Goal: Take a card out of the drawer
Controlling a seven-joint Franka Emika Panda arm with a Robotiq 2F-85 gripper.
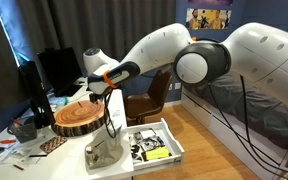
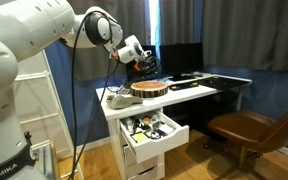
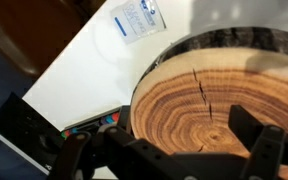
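"Drawer (image 2: 159, 147) position?" the operator is asking.

"It is standing pulled out below the desk (image 3: 89, 70) top in both exterior views, so its cluttered contents are lying exposed to a reach from above. No single card is showing clearly among them."

"And the gripper (image 3: 167, 150)?"

"It is hanging over the round wood slab (image 3: 199, 100) on the desk, above the drawer rather than inside it. Its fingers (image 3: 262, 145) are standing wide apart with nothing between them; only bare wood grain is showing underneath."

"Is a card out?"

"A small white-and-blue card-like item (image 3: 136, 20) is lying flat on the desk beyond the slab, apart from it. Whether it is coming from the drawer cannot be told. If so, the empty spread fingers are fitting a finished drop. Otherwise a descent into the drawer is remaining."
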